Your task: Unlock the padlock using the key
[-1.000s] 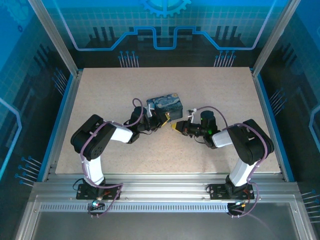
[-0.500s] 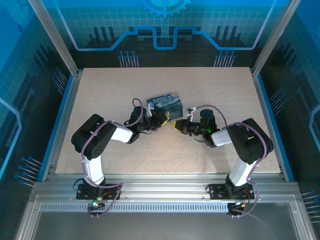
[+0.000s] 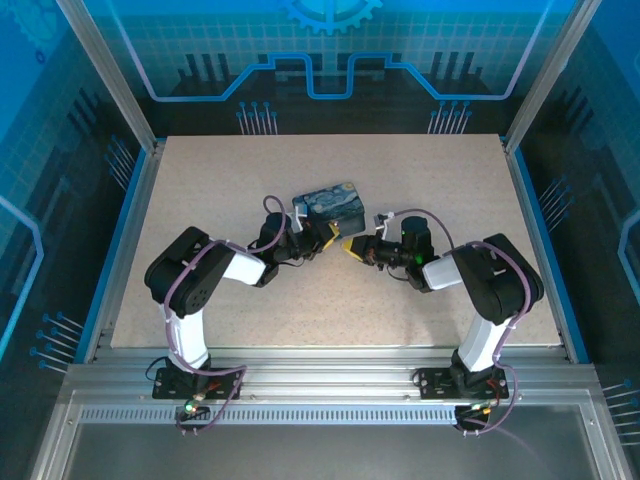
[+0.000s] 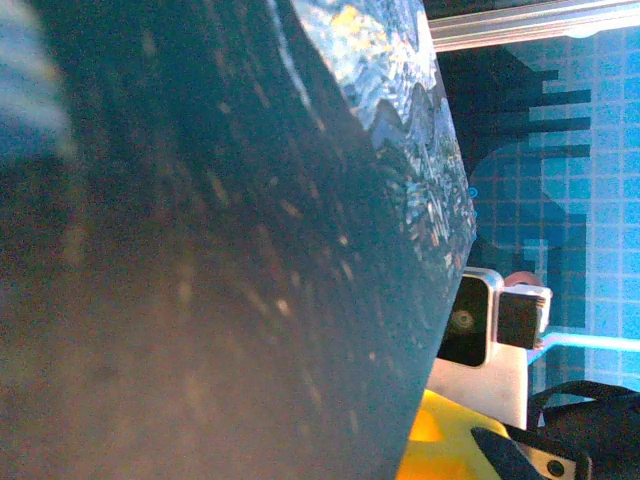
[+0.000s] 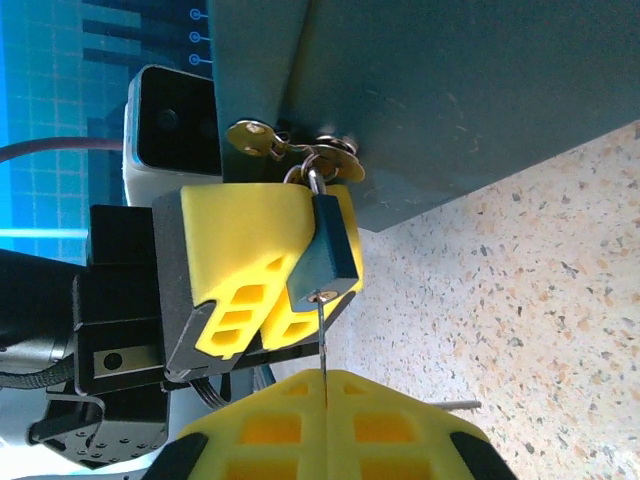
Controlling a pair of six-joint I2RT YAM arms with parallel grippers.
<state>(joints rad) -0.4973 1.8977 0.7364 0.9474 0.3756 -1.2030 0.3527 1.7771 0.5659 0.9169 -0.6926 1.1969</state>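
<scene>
The padlock has a small dark-teal body, and its shackle hangs from the brass hasp of the starry-night tin. In the right wrist view my left gripper is shut on the padlock, one yellow finger on each side of the body. The key is a thin metal blade held edge-on in my shut right gripper. Its tip sits in the keyhole on the lock's underside. From above, the left gripper and the right gripper meet nose to nose at the tin's near side.
The tin's dark side wall presses close to the left wrist camera, with the right wrist's camera block beyond it. A small grey pin lies on the speckled tabletop. Blue walls surround the table.
My right gripper has crept a little with the key, closing on the left gripper and padlock. The left arm and tin have hardly moved.
</scene>
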